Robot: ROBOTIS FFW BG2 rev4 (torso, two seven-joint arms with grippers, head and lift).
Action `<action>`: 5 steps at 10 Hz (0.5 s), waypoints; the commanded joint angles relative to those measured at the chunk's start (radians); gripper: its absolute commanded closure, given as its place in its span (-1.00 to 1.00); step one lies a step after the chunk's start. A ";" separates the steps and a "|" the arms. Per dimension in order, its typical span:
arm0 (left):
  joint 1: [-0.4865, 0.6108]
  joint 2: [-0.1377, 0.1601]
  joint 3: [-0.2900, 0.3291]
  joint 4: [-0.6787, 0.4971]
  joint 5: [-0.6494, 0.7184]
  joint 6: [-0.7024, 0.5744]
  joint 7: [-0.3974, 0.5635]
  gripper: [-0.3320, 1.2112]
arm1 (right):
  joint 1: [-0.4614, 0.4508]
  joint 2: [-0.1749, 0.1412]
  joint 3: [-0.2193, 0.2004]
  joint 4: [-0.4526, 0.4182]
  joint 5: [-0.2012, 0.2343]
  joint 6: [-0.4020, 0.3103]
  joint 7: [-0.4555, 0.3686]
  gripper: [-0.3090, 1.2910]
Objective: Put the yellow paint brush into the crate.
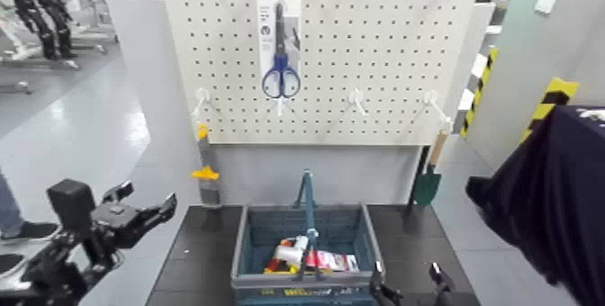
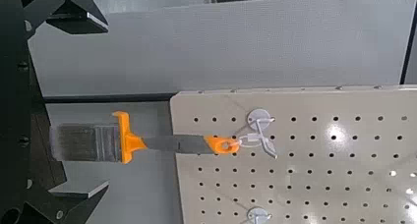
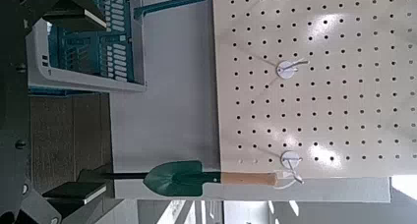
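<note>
Black, wood-grained planking makes the table (image 1: 203, 256) at the bottom centre of the head view. A cream pegboard (image 1: 396, 58) fills the upper middle, with blue-handled scissors (image 1: 281, 76) on packaging at its top centre and a green trowel (image 1: 428, 184) hanging at centre right. Pale grey floor (image 1: 108, 94) runs down the left, where a person's shoes (image 1: 31, 230) show at the edge; black-and-yellow striping (image 1: 551, 103) and a dark cloth (image 1: 540, 193) take the right.

The yellow paint brush (image 1: 206, 170) hangs from a white hook (image 1: 202, 101) at centre left: orange collar, grey shank, orange end at the hook, and a broad, flat grey head pointing down. The blue-grey crate (image 1: 371, 247), upright handle in its middle, stands at bottom centre with red, white and orange items (image 1: 302, 256) inside.

The left pincer (image 1: 149, 199), at lower left, is released, its jaws spread wide, apart from the brush. The right pincer (image 1: 407, 278), at bottom right, is also released and empty.
</note>
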 commanded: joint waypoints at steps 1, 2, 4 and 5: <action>-0.087 0.034 -0.040 0.087 0.002 -0.003 -0.031 -0.34 | -0.005 -0.002 0.005 0.002 -0.001 0.003 0.000 -0.43; -0.124 0.046 -0.060 0.127 0.003 -0.003 -0.049 -0.35 | -0.005 -0.002 0.005 0.002 -0.001 0.003 0.000 -0.43; -0.203 0.060 -0.100 0.208 0.008 0.002 -0.103 -0.36 | -0.008 -0.002 0.010 0.004 -0.001 0.004 0.000 -0.43; -0.236 0.061 -0.118 0.244 0.009 0.002 -0.127 -0.36 | -0.009 -0.002 0.010 0.006 -0.001 0.004 0.000 -0.43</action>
